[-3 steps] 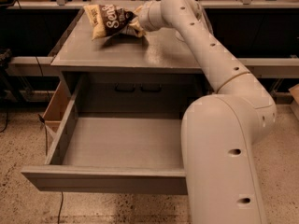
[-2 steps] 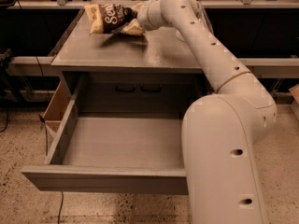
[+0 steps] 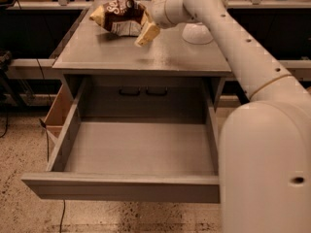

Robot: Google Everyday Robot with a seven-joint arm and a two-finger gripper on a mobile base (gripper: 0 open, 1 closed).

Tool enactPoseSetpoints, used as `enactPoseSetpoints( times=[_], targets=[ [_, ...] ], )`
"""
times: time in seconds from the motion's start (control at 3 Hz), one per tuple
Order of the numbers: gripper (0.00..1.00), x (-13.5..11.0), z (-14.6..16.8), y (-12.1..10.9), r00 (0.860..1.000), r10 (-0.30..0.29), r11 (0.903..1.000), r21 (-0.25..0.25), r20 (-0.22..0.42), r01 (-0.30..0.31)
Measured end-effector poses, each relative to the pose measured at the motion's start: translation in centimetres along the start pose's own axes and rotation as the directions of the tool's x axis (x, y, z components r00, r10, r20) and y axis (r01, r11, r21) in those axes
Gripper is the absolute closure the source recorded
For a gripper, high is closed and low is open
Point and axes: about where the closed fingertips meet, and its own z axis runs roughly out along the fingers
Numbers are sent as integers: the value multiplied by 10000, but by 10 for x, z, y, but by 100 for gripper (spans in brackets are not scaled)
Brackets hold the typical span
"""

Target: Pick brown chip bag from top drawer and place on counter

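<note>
Brown chip bag (image 3: pixel 118 17) lying crumpled on the counter (image 3: pixel 146 57), white lettering facing up, just left of the gripper (image 3: pixel 149 12) as seen by the camera, right end reaching in between the fingertips. Gripper low over the far part of the counter, two tan fingers (image 3: pixel 147 32) spread wide apart, not clamped on the bag. White bowl (image 3: pixel 197 33) to the right of the gripper, partly hidden by the arm (image 3: pixel 243 47). Top drawer (image 3: pixel 121 186) pulled out, well below the gripper and nearer the camera.
</note>
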Motion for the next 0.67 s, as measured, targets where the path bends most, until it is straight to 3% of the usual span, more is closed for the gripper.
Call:
enactPoseSetpoints(
  times=[0.33, 0.67],
  targets=[
    [0, -7, -69, 28, 9987, -352, 9964, -761, 381, 380],
    [0, -48, -145, 50, 9909, -924, 9927, -680, 980, 993]
  ],
)
